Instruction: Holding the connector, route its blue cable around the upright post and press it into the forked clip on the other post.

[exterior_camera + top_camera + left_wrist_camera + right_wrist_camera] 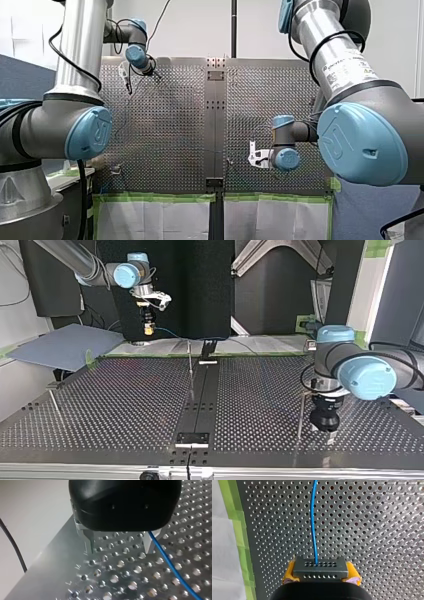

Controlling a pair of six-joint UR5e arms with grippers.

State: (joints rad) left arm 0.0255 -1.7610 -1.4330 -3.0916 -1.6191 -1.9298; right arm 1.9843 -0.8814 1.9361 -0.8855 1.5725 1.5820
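Right gripper (321, 573): fingers clamped on the connector (320, 567), with a yellow pad (352, 572) pressing on each short end. The connector is a grey block with rows of small holes, and it sits square between the fingers.

The blue cable (312, 517) leaves the connector's middle and runs straight ahead of the gripper, over the perforated surface (374, 530). A strip of green tape (239, 530) edges the surface to one side.

In the top view the right gripper is held above the surface's far edge at the view's left. The cable trails from it toward the middle and is lost to sight near a black forked piece (208, 346). A thin upright post (190, 367) stands mid-surface, well apart from the connector.

Left gripper (120, 551): metal fingers (89, 538) apart, nothing clamped, tips low over the surface near its edge. The cable comes out from under the black gripper body just beside one finger and runs on across the holes. Can't tell whether it touches that finger or lies inside the gap.

In the top view the left gripper is at the view's right, just beside a second thin post (300, 415). The two grippers are well apart, at opposite ends of the surface.
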